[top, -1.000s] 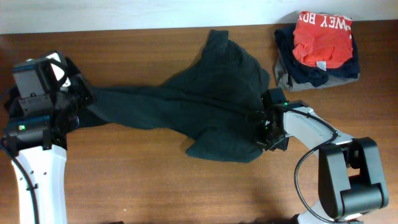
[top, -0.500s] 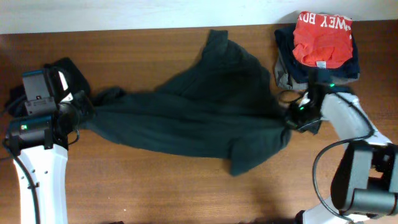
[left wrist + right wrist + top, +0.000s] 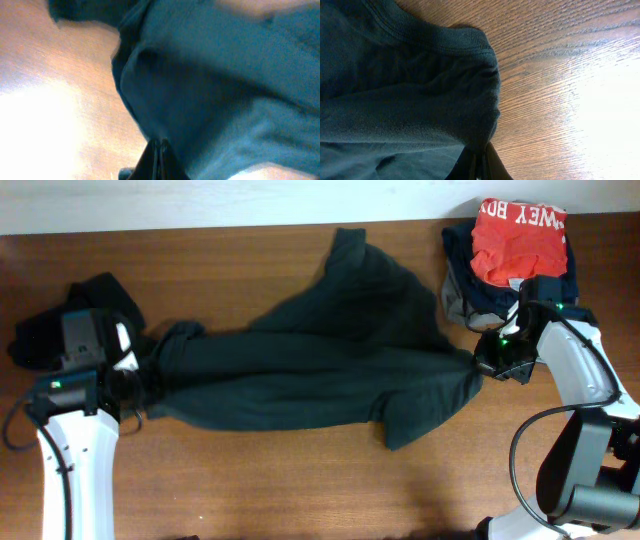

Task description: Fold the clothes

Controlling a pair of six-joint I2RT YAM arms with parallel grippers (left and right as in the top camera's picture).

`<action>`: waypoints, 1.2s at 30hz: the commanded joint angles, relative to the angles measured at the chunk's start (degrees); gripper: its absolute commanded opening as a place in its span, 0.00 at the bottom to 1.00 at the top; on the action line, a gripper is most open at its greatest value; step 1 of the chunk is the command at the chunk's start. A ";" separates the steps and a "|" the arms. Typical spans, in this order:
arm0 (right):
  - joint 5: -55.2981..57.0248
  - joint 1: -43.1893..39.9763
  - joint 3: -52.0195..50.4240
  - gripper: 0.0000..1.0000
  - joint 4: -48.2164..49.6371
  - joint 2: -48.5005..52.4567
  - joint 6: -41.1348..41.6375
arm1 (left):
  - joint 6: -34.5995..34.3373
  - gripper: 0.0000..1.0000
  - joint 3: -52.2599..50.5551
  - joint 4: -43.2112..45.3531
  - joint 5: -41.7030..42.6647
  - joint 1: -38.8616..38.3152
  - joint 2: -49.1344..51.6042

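A dark green T-shirt is lying stretched across the wooden surface, drawn out between the two arms. The left hand is pinching the shirt's bunched left end. In the left wrist view its fingertips are pressing together with cloth gathered around them. The right hand is clamping the opposite end, its fingers closed tight on a fold of fabric just below a ribbed edge. The shirt's upper part is fanning out toward the far edge of the surface. A black garment is sitting heaped behind the left arm, and a folded pile — red on top, with white lettering — is resting in the far right corner, near the right hand.
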 commanded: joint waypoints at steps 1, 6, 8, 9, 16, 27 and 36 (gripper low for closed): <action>0.13 -0.33 0.92 0.04 0.17 -0.24 -0.66 | 0.90 0.01 -4.68 -3.63 5.62 0.28 0.35; 0.13 -0.33 0.92 0.04 0.63 -0.24 -0.66 | 0.90 0.01 -10.60 -7.39 8.59 0.28 0.35; 0.13 -0.33 0.92 0.04 0.83 -0.24 -0.66 | 0.90 0.01 -12.72 -8.72 9.53 0.28 0.35; 0.13 -0.33 0.92 0.04 0.90 -0.24 -0.66 | 0.87 0.01 -13.68 -9.33 9.99 0.28 0.35; 0.15 -0.33 0.92 0.04 1.27 -0.24 -0.66 | 0.63 0.01 -16.26 -12.28 15.06 0.28 0.35; 0.13 -0.33 0.92 0.04 1.49 -0.24 -0.66 | -1.60 0.02 -16.31 -17.29 16.17 0.28 0.35; 0.11 -0.33 0.92 0.27 1.46 -0.24 -0.92 | -1.68 0.72 -16.26 -18.29 19.21 0.28 0.33</action>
